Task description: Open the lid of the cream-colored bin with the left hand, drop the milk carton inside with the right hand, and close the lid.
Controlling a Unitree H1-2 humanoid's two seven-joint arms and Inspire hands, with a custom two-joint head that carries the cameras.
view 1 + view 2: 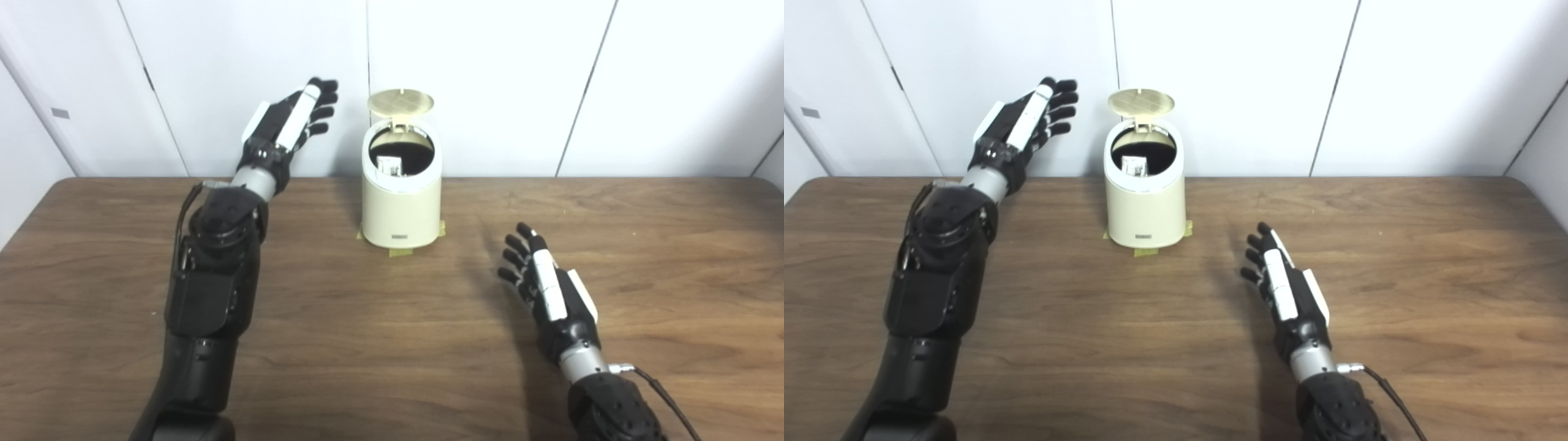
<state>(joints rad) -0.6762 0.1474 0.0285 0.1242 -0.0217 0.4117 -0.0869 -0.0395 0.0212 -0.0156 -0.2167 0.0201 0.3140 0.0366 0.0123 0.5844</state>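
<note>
Left eye view
Bin (401,211): sitting on the bench (392,343), lid (401,102) standing upright.
Milk carton (388,164): lying inside the bin.
Left hand (288,125): hovering left of the lid, fingers spread, holding nothing.

Right eye view
Right hand (1283,288): hovering over the bench, fingers apart, holding nothing, well clear of the bin.

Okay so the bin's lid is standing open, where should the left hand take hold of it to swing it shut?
Probably the lid's top front rim, reached from the left hand's side. It stands upright on a hinge at the back of the bin, so its free upper edge is exposed; pushing that forward and down should fold it shut.
</note>
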